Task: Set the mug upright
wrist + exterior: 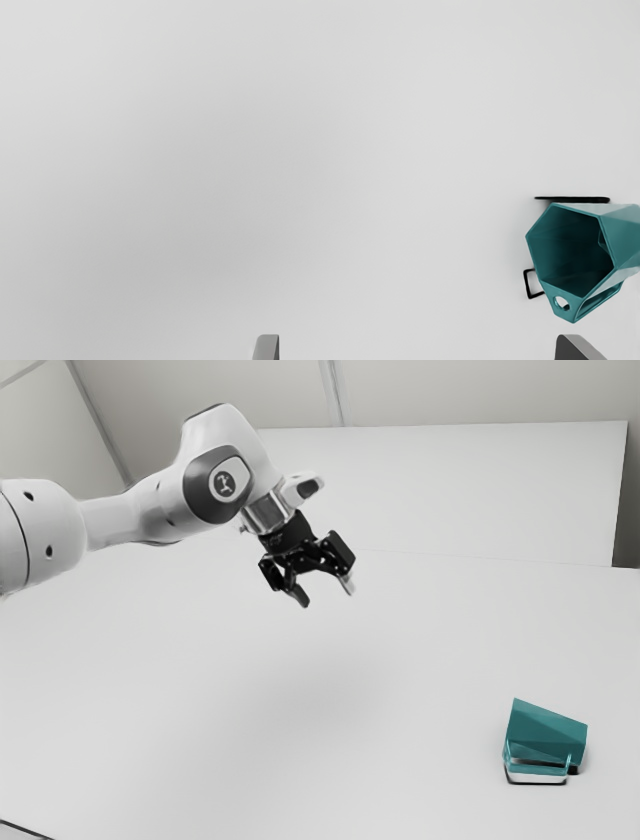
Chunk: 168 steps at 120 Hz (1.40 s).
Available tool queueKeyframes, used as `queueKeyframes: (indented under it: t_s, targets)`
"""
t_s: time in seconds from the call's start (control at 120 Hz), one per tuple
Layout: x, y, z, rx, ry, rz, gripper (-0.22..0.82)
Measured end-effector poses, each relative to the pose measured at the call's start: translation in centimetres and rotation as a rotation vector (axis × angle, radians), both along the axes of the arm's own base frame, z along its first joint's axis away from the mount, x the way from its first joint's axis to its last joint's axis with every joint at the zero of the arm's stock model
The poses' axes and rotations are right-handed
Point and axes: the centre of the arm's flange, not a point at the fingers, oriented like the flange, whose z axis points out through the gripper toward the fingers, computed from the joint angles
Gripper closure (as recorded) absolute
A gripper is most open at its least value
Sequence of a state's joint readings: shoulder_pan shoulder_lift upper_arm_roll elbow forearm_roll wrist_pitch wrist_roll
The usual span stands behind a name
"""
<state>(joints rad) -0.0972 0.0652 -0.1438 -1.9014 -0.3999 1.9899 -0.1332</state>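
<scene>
High above the table, my gripper hangs open and empty, toward the middle of the exterior view. A teal faceted mug lies on its side at the exterior view's lower right, well away from the gripper and lower down. In the wrist view the mug is partly cut off by the picture's edge, its hexagonal mouth facing the camera and its handle along one side. The two fingertips of the gripper stand wide apart there, with bare table between them.
The white tabletop spreads beneath the arm. Thin black outlines lie on the surface beside the mug. A pale panel stands behind, and a dark line crosses the exterior view's lower left corner.
</scene>
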Motion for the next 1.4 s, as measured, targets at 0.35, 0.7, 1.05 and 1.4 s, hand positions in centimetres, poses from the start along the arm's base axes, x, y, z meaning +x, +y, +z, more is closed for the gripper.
queueKeyframes:
  t_s: [0.35,0.7,1.05,1.4]
  targets:
    - [-1.4,-10.0,-9.8,-0.194,-0.001,-0.033,0.00]
    - [-2.0,-16.4,-15.7,-0.249,-0.063,-0.049,0.00]
    - [-3.9,-20.5,-17.8,-0.373,-0.010,-0.064,0.00]
    - [-2.5,-22.6,-19.8,-0.455,-0.016,-0.129,0.00]
